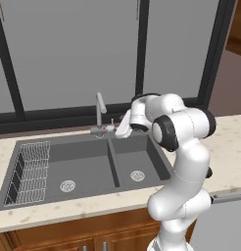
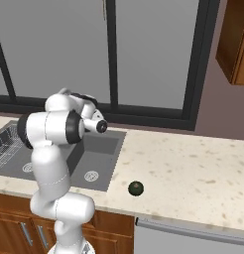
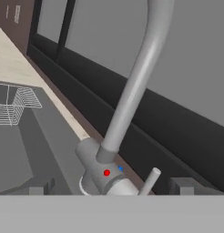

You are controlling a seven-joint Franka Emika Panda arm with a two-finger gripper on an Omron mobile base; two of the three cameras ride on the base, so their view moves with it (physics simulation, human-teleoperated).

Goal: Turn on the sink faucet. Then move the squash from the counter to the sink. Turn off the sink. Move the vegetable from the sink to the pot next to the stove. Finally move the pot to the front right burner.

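The sink faucet [image 1: 99, 112] stands behind the divider of the dark grey double sink [image 1: 88, 164]; no water runs from its spout. My gripper [image 1: 114, 130] hovers just right of the faucet's base and is open. In the hand view the faucet [image 3: 132, 91] rises straight ahead. Its base carries a red and a blue dot, and its small lever [image 3: 150, 181] sticks up between my spread fingertips [image 3: 41, 186]. The squash [image 2: 136, 188], a small dark green ball, lies on the beige counter [image 2: 193, 168] to the right of the sink [image 2: 96, 154], near the front edge.
A wire rack [image 1: 29, 171] fills the left end of the left basin. Dark-framed windows [image 1: 142, 49] run close behind the faucet. A grey appliance front [image 1: 225, 220] sits under the counter at the right. A wooden wall cabinet [image 2: 235, 39] hangs at the upper right.
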